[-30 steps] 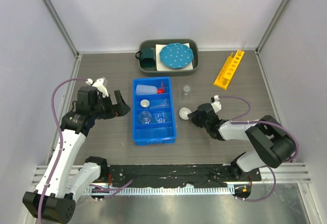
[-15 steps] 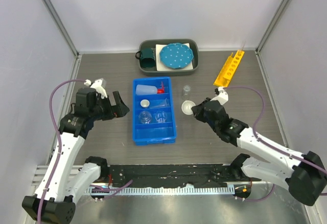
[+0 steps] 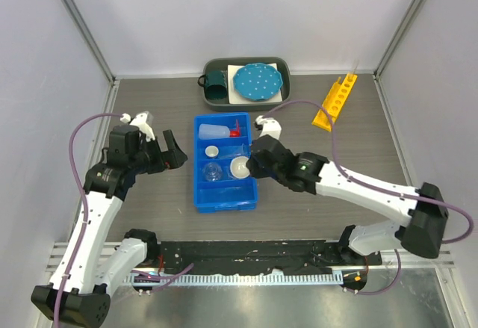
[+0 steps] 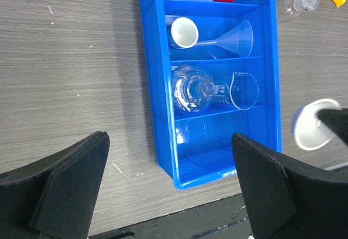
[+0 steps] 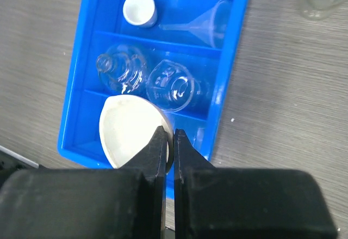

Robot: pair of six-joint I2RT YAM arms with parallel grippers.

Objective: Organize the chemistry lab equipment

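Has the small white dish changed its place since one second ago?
Yes. Held by the right hand, the small white dish went left: it was right of the blue tray, and now it is over the tray.

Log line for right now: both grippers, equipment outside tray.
right gripper: shut on white dish, above blue tray | left gripper: open, empty, beside tray | outside tray: small flask, yellow rack

Right gripper (image 5: 169,140): jaws pinched on the rim of a white dish (image 5: 128,127)
Beneath: blue tray (image 5: 235,43)
Tray contents: flask (image 5: 122,70), beaker (image 5: 175,89), funnel (image 5: 209,18), smaller dish (image 5: 140,7)
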